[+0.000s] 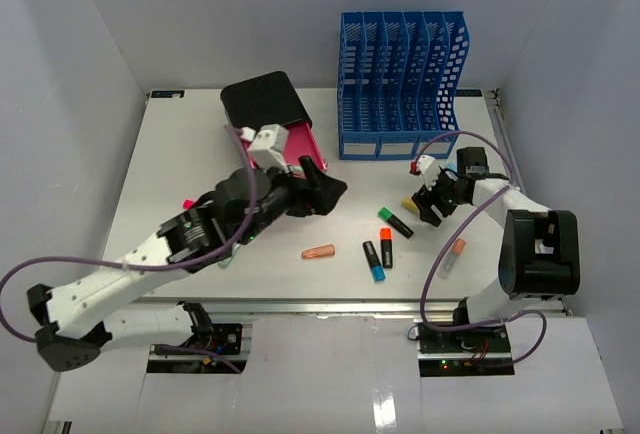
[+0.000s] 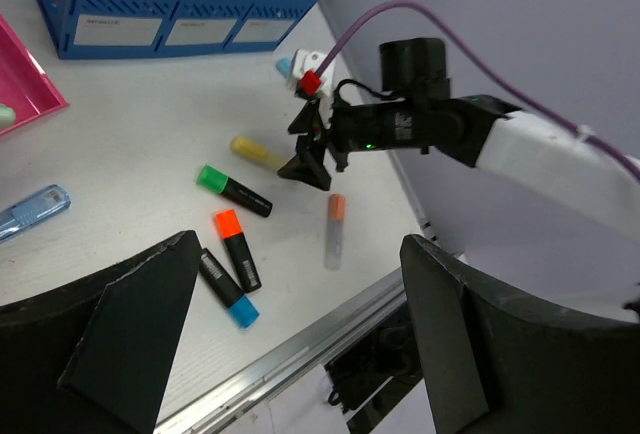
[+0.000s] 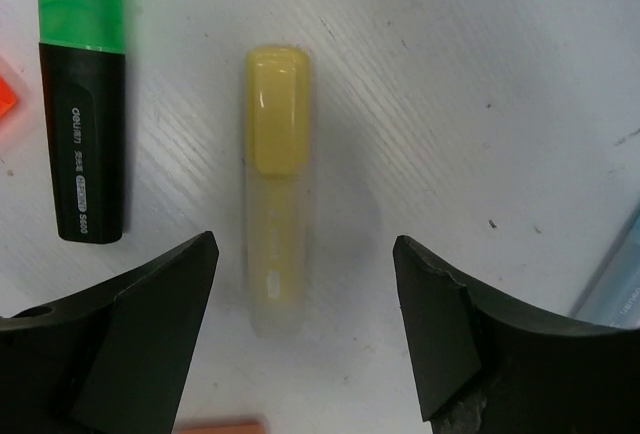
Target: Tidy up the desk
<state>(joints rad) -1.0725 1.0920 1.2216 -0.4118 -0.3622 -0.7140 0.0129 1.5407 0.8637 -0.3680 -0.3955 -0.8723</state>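
The white desk (image 1: 180, 164) carries scattered pens. My right gripper (image 1: 436, 202) hangs open just above a yellow highlighter (image 3: 275, 184), which lies flat between its spread fingertips (image 3: 160, 284), nearer the left one; nothing is gripped. To that highlighter's left lies a green-capped black marker (image 3: 85, 104). My left gripper (image 1: 322, 194) is open and empty, in front of the pink drawer (image 1: 306, 148). In the left wrist view its gripper (image 2: 290, 354) frames the green-capped marker (image 2: 232, 190), an orange-capped marker (image 2: 237, 250), a blue-capped marker (image 2: 228, 288) and the desk's front rail.
A blue slotted file rack (image 1: 400, 79) stands at the back. The black box (image 1: 262, 101) holds the open pink drawer. A salmon piece (image 1: 318, 251) and a clear orange-capped pen (image 1: 455, 252) lie near the front edge. A light blue pen (image 2: 30, 212) lies left of the markers.
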